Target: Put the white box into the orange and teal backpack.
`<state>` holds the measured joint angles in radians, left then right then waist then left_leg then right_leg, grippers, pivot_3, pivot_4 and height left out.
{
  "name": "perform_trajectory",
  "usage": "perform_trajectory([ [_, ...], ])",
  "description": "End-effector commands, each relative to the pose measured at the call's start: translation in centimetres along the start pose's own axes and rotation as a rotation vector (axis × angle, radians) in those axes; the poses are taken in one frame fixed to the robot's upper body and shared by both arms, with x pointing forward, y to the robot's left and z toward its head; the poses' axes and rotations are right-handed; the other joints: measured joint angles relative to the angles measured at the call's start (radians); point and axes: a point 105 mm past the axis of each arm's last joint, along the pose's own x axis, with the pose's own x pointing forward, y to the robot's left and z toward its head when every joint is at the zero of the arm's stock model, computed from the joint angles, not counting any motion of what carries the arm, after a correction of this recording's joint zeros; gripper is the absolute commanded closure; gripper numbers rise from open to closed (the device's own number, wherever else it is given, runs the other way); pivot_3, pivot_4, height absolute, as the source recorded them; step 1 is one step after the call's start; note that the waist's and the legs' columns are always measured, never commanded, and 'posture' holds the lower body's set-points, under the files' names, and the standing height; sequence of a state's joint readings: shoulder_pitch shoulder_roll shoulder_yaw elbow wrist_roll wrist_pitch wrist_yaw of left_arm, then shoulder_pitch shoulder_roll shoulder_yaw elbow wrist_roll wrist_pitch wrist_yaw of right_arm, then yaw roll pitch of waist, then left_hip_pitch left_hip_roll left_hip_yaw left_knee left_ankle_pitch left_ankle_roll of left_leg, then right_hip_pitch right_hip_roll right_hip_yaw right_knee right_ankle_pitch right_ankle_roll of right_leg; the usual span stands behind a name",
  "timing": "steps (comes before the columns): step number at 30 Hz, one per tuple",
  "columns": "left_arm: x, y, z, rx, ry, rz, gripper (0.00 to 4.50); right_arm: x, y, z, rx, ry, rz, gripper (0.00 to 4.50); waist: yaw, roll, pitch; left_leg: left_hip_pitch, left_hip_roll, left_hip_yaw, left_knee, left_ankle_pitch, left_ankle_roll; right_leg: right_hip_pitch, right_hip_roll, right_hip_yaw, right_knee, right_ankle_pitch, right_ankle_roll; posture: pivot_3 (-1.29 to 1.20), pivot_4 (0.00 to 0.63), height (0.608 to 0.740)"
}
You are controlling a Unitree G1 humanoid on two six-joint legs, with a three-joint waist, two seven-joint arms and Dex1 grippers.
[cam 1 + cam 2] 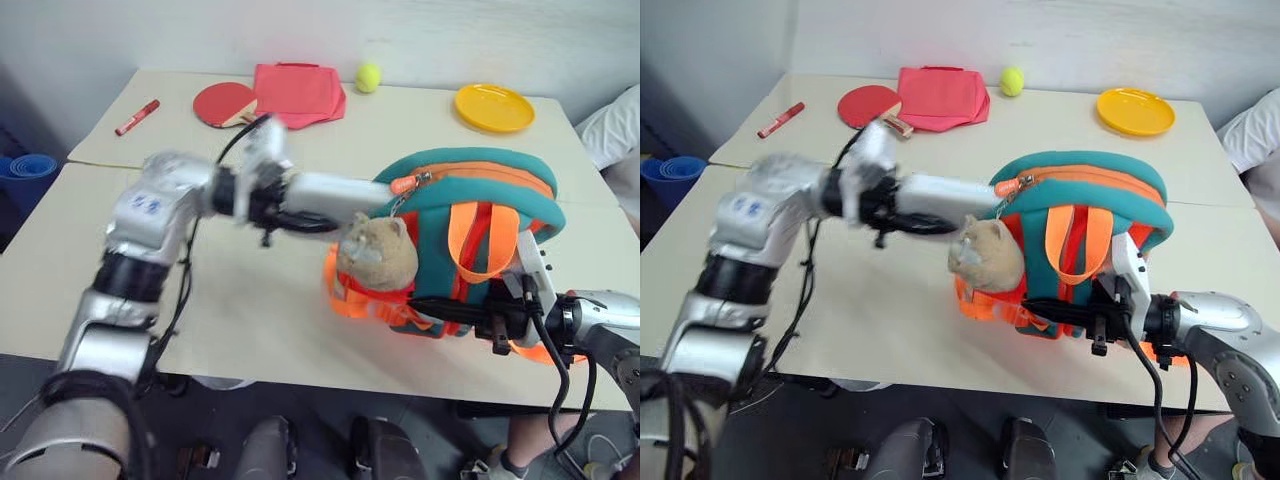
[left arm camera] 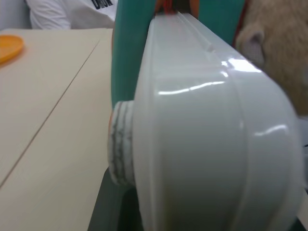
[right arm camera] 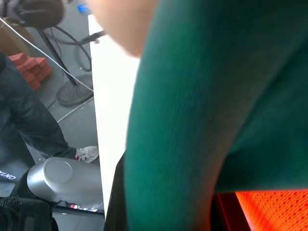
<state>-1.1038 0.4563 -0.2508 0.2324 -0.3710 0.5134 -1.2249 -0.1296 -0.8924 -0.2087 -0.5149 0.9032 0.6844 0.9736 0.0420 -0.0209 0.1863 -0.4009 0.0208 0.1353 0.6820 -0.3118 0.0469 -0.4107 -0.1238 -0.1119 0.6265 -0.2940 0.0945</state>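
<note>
The orange and teal backpack (image 1: pixel 470 215) stands on the table's right side, with a tan plush toy (image 1: pixel 375 252) on its front. Its zipped top gapes toward my left arm. My left gripper (image 1: pixel 298 220) is shut on the white box (image 1: pixel 335 192) and holds it roughly level. The box's far end is at the backpack's teal opening, beside the zipper pull. The left wrist view has the white box (image 2: pixel 202 125) running up against the teal rim (image 2: pixel 127 53). My right gripper (image 1: pixel 425 305) lies along the backpack's lower side, shut on its fabric.
At the table's back lie a red marker (image 1: pixel 137 117), a red paddle (image 1: pixel 222 103), a flat pink-red cloth bag (image 1: pixel 298 90), a yellow-green ball (image 1: pixel 368 76) and a yellow plate (image 1: pixel 493 107). A person in white sits at the far right (image 1: pixel 612 128).
</note>
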Motion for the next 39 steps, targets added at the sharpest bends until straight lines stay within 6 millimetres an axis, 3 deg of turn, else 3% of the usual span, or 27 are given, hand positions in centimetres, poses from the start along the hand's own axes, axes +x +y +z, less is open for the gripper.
perform_trajectory([
  [1, 4.4, -0.2, 0.0, 0.030, 0.049, -0.083, 3.27, 0.6, 0.2, 0.7, -0.050, -0.012, 0.019, 4.48, -0.004, 0.000, 0.000, -0.001, -0.001, 0.000, 0.000, 0.000, 0.001, 0.000, 0.000, -0.001, 0.000, 0.001, 0.002, 0.00, 0.150, 0.740],
  [6, 7.8, -0.2, 0.2, 0.016, -0.013, -0.081, 3.27, 1.1, 0.4, 0.8, -0.062, 0.006, 0.034, 4.48, -0.021, 0.000, 0.000, -0.003, -0.001, 0.003, 0.001, -0.001, 0.004, -0.003, -0.001, -0.005, -0.001, 0.002, 0.005, 0.00, 0.150, 0.740],
  [8, 7.9, 0.8, 0.5, 0.002, -0.064, 0.000, 2.51, 1.3, 0.3, 1.0, -0.072, 0.004, 0.026, 4.50, -0.016, 0.000, 0.000, -0.003, -0.002, 0.001, 0.002, 0.000, 0.004, -0.002, -0.003, -0.006, -0.002, 0.002, 0.005, 0.00, 0.150, 0.740],
  [12, 6.0, 0.7, 0.6, -0.044, -0.097, -0.003, 1.46, 1.3, 0.2, 1.2, -0.071, -0.010, 0.004, 4.50, -0.017, 0.000, 0.000, -0.004, -0.004, -0.002, 0.002, 0.000, 0.006, -0.001, -0.009, -0.004, -0.005, 0.003, 0.005, 0.00, 0.150, 0.740],
  [17, 0.0, -0.5, -1.2, -0.095, -0.104, -0.069, 0.19, 1.3, 0.0, 1.4, -0.064, -0.018, -0.027, 4.50, -0.041, 0.001, 0.000, -0.004, -0.002, -0.003, 0.001, 0.001, 0.003, -0.002, -0.008, -0.005, -0.001, 0.003, 0.005, 0.00, 0.150, 0.740],
  [21, -3.8, -1.4, -3.0, -0.031, -0.007, -0.112, 0.19, 1.3, -0.1, 1.4, -0.053, -0.032, -0.042, 4.50, -0.041, 0.001, 0.000, -0.004, -0.003, -0.005, 0.001, 0.002, 0.002, -0.001, -0.007, -0.011, -0.001, 0.003, 0.005, 0.00, 0.150, 0.740],
  [26, -6.4, -1.8, -1.9, 0.074, -0.078, -0.054, 0.19, 1.2, -0.2, 1.3, -0.044, -0.044, -0.056, 4.50, -0.035, 0.001, 0.000, -0.004, -0.005, -0.007, 0.002, 0.002, 0.003, 0.000, -0.008, -0.010, -0.001, 0.003, 0.005, 0.00, 0.150, 0.740],
  [29, -6.1, -3.2, 0.0, 0.107, -0.153, -0.040, 0.19, 1.1, -0.4, 1.5, -0.039, -0.070, -0.068, 4.50, -0.032, 0.001, 0.000, -0.006, -0.005, -0.009, 0.002, 0.002, 0.004, 0.001, -0.009, -0.006, -0.002, 0.003, 0.005, 0.00, 0.150, 0.740],
  [36, -3.6, -6.4, 1.5, 0.100, -0.202, -0.097, 0.19, 1.1, -0.7, 0.8, -0.031, -0.069, -0.076, 4.50, -0.030, 0.001, 0.000, -0.005, -0.006, -0.010, 0.002, 0.002, 0.004, 0.003, -0.008, -0.006, -0.002, 0.003, 0.005, 0.00, 0.150, 0.740],
  [39, -2.7, -6.1, 1.4, 0.094, -0.209, -0.053, 0.19, 1.0, -0.9, 0.6, -0.030, -0.067, -0.077, 4.50, -0.029, 0.001, 0.000, -0.005, -0.006, -0.010, 0.002, 0.002, 0.004, 0.003, -0.007, -0.006, -0.001, 0.003, 0.005, 0.00, 0.150, 0.740],
])
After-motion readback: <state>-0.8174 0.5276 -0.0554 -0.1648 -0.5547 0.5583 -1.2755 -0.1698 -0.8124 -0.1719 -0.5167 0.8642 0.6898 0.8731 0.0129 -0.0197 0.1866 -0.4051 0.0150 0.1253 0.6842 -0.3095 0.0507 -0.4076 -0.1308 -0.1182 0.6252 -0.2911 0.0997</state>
